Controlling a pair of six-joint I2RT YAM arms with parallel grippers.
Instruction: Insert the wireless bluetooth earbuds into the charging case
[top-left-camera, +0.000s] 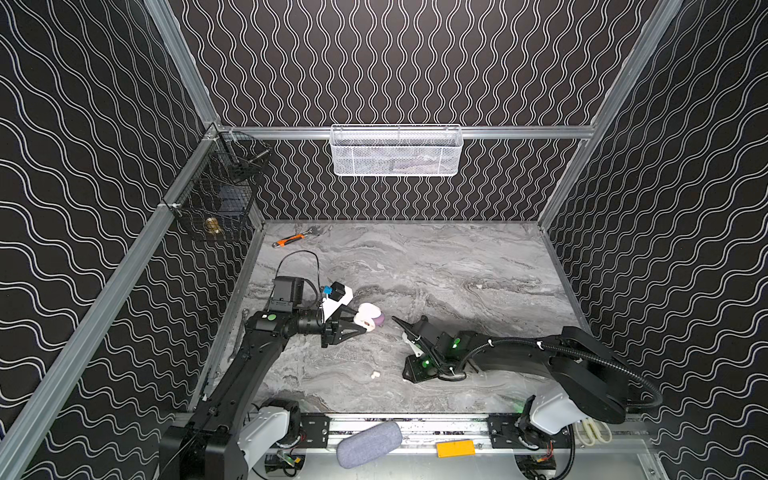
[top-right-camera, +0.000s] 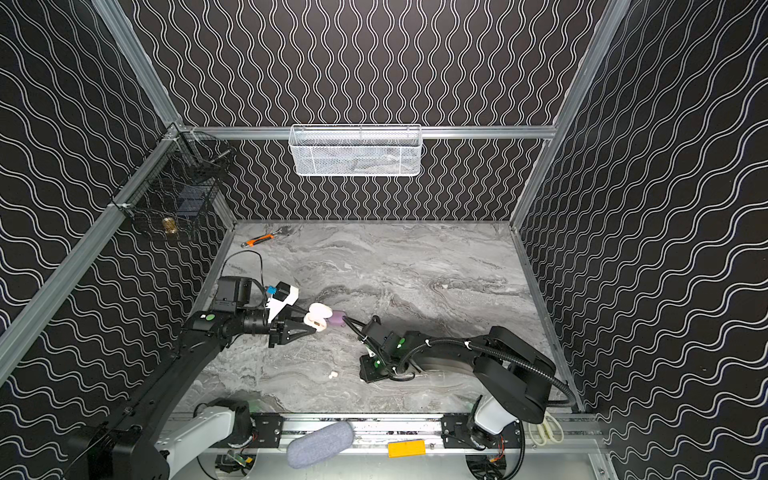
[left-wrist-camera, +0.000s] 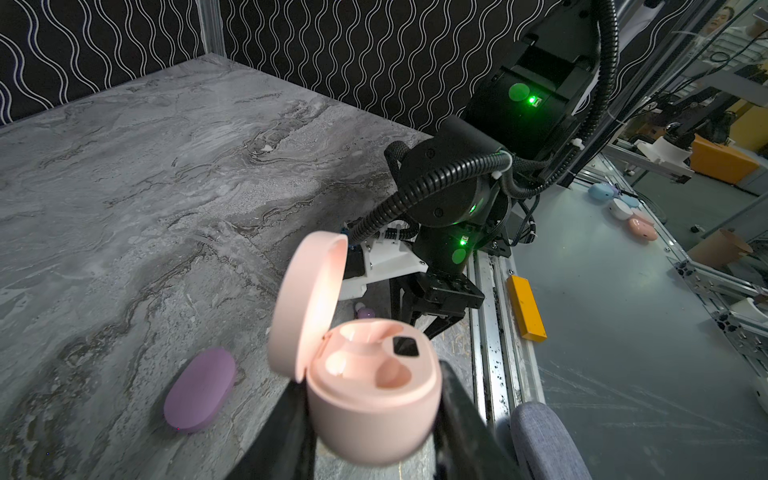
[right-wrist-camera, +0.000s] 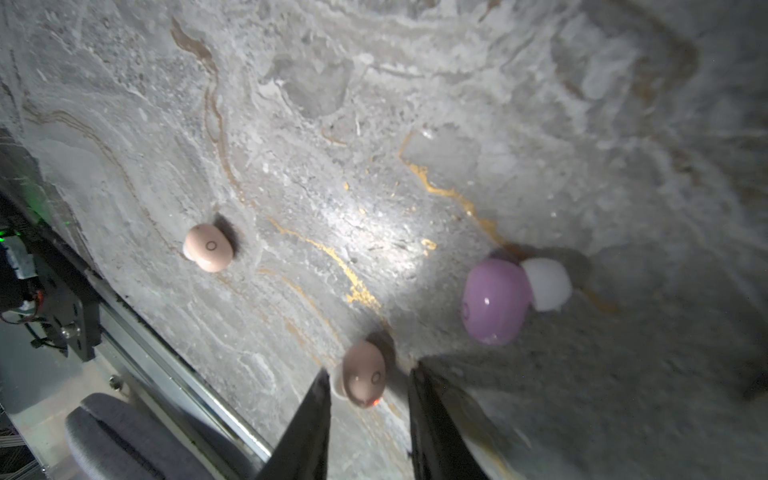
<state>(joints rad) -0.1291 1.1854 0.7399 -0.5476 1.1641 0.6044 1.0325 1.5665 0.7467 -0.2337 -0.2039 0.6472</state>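
Top views, step: left gripper (top-left-camera: 360, 326) clamped on the open charging case (top-left-camera: 369, 311) at 9 o'clock of the surface (top-left-camera: 478, 249) middle; right arm bent down at 5 o'clock, its gripper at 6 o'clock, jaws hidden beneath; judged: first pick-up in hand, no bud seated yet
Top views, loose items: closed purple case (top-left-camera: 380, 319) just beside the held one, toward 3 o'clock; free earbud (top-left-camera: 375, 375) at 7 o'clock
Left wrist, case: lid hinged up; both wells look empty; jaws pressed on its two flanks
Right wrist, gripper: right gripper (right-wrist-camera: 369, 370) narrow, jaws either side of a cream-pink earbud (right-wrist-camera: 362, 376) lying on the surface; a gap shows at one jaw, so not pinched; lilac earbud (right-wrist-camera: 494, 301) near; free earbud well apart
Next move: close squarely on the bud, lift, carry to 9 o'clock, lower into a well in matching attitude; tiny and rounded, likely to slip
Surface: grey marbled; orange-handled tool (top-left-camera: 291, 240) in the 11 o'clock corner
Room: black walls with white wave lines, aluminium frame; white mesh basket (top-left-camera: 395, 151) at 12 o'clock; black wire basket (top-left-camera: 216, 195) at 10 o'clock; grey pouch (top-left-camera: 369, 442) and yellow block (top-left-camera: 455, 449) on the front rail at 6 o'clock
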